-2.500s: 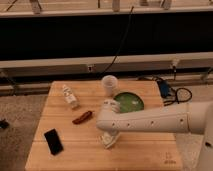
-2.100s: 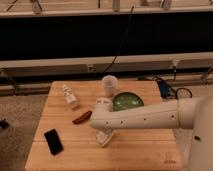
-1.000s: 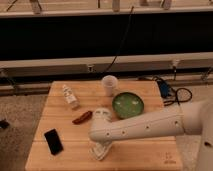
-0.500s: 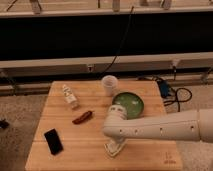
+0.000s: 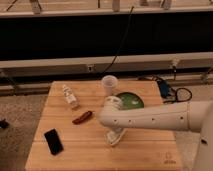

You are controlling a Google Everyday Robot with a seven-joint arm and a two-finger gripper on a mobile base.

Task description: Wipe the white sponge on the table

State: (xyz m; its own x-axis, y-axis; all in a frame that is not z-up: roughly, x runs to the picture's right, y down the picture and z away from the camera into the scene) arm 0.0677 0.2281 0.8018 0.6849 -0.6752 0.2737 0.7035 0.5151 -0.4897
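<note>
The gripper (image 5: 114, 133) is pointing straight down at the lower centre of the frame. The white sponge (image 5: 113, 142) is held at its tip, resting on the table (image 5: 150, 150). The gripper is closed on it.

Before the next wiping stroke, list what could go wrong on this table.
1. The gripper presses the white sponge down close to the edge of the table nearest the camera; a stroke that way might push the sponge off.
2. A long stroke sideways could sweep into the reddish-brown item or the black phone.
3. The arm lies right beside the green plate and white paper cup; swinging back may tip the cup.
</note>
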